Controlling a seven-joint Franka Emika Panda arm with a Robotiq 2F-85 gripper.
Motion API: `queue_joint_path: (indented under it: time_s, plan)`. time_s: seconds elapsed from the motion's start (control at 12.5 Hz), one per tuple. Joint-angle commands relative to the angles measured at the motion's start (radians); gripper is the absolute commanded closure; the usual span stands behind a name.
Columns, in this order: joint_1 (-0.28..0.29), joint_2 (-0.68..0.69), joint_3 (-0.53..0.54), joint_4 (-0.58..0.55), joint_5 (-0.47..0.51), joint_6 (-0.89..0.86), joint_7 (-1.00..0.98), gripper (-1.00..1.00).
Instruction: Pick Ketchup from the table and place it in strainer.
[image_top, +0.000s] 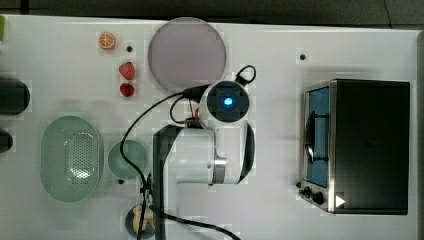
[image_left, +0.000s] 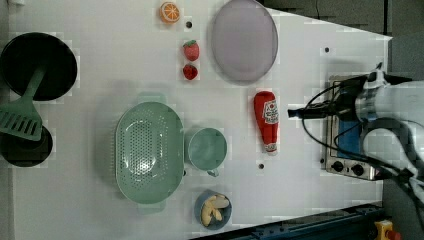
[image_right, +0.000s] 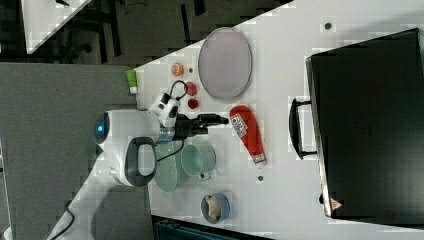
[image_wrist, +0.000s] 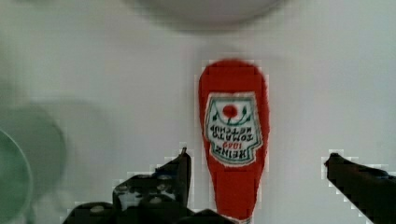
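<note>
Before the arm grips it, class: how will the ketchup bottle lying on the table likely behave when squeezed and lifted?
The Ketchup lies flat on the table and looks rounded, so a nudge might roll it sideways. It tapers toward its cap, so a grip there could slip; the wider labelled body seems safer. It looks small and probably light. The open gripper hovers above it.
</note>
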Motion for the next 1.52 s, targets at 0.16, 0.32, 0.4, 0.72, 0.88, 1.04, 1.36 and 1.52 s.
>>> queue_joint_path:
  time_s: [0.16, 0.32, 0.4, 0.72, 0.88, 1.04, 1.36, 1.52]
  plan:
    - [-0.001, 0.058, -0.002, -0.044, -0.079, 0.105, -0.040, -1.00]
    - [0.002, 0.102, 0.000, -0.058, -0.078, 0.154, -0.036, -1.00]
    - [0.006, 0.123, 0.002, -0.066, -0.078, 0.178, -0.036, -1.00]
    - [0.020, 0.199, 0.002, -0.097, -0.078, 0.309, -0.001, -1.00]
    - [0.020, 0.230, 0.000, -0.110, -0.078, 0.339, 0.013, -1.00]
    - [0.020, 0.256, -0.002, -0.111, -0.078, 0.356, 0.022, -0.68]
    - [0.021, 0.231, -0.001, -0.105, -0.078, 0.355, 0.022, -0.22]
    - [0.020, 0.168, -0.004, -0.101, -0.078, 0.332, 0.023, -0.22]
